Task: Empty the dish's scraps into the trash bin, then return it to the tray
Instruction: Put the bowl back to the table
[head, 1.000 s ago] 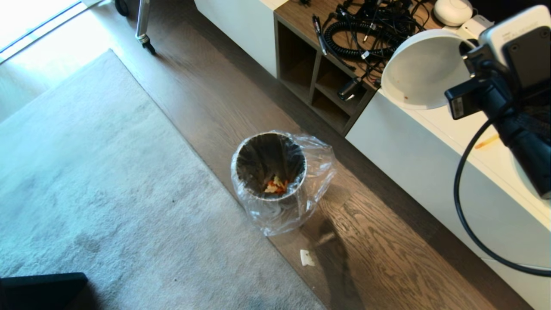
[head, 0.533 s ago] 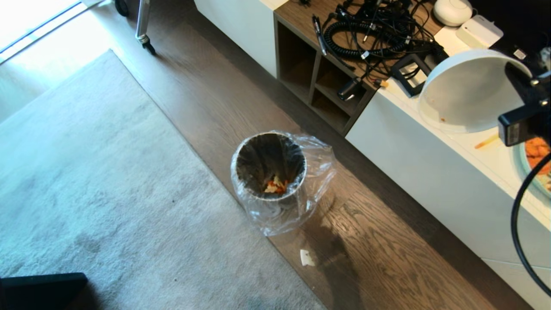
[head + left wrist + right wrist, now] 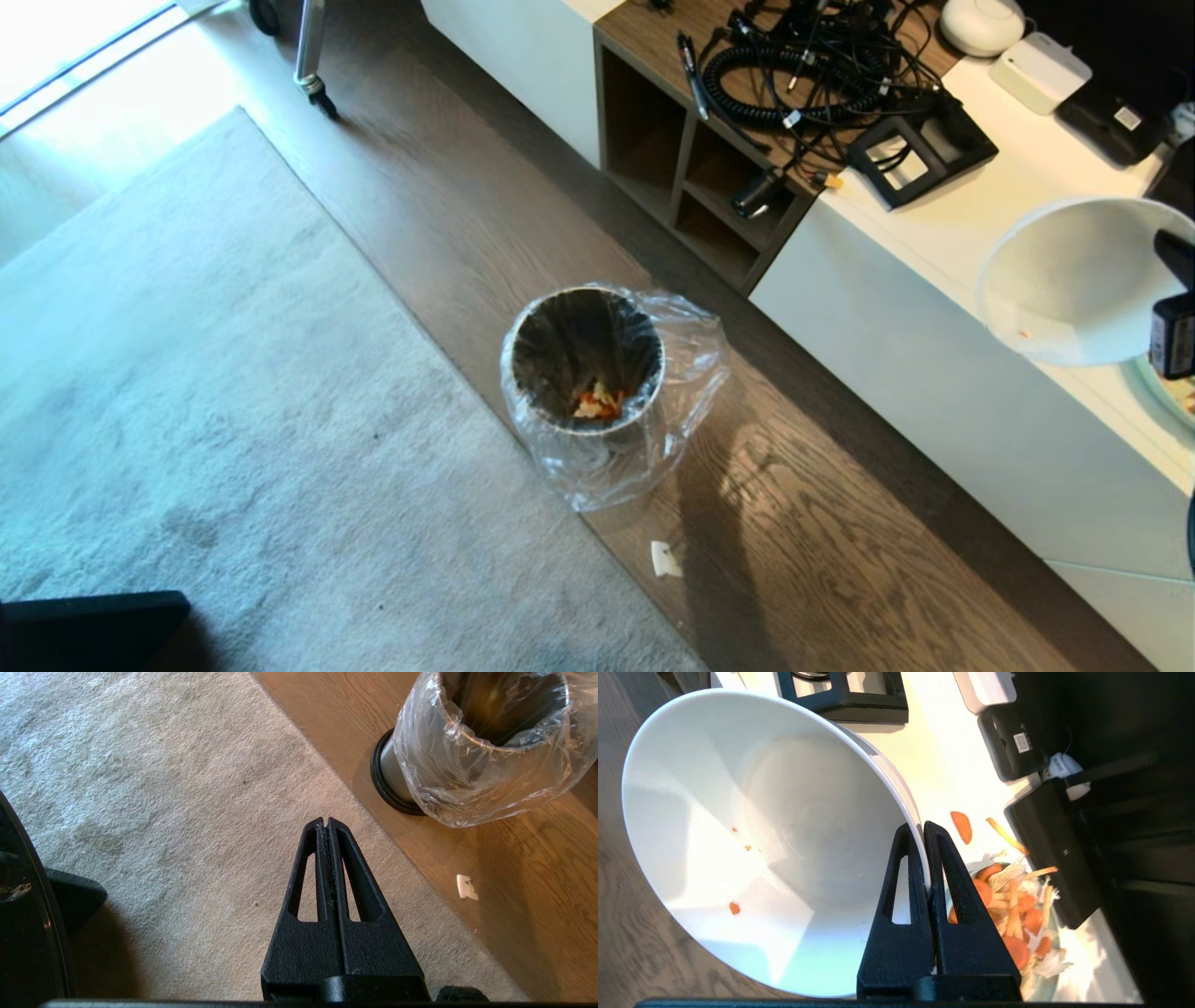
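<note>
The dish (image 3: 1074, 280) is a white bowl held tilted above the white counter at the right edge of the head view. My right gripper (image 3: 922, 828) is shut on the dish's rim, one finger inside and one outside. The dish (image 3: 761, 835) holds only a few tiny orange crumbs (image 3: 734, 907). The trash bin (image 3: 583, 373) stands on the wooden floor left of the dish, its clear liner folded over the rim. Orange and pale scraps (image 3: 599, 403) lie at its bottom. My left gripper (image 3: 325, 820) hangs shut and empty over the carpet, near the trash bin (image 3: 476, 746). The tray is out of view.
The white counter (image 3: 934, 233) carries tangled cables (image 3: 803, 65), a black frame (image 3: 920, 149) and small devices. A plate of carrot slices and fries (image 3: 1017, 914) sits under the right gripper, with a loose carrot slice (image 3: 962, 827) beside it. A white paper scrap (image 3: 665, 558) lies on the floor.
My right gripper has carried the dish rightward and lower in the head view, from near the cables to above the white counter. The bin and left arm have not moved.
</note>
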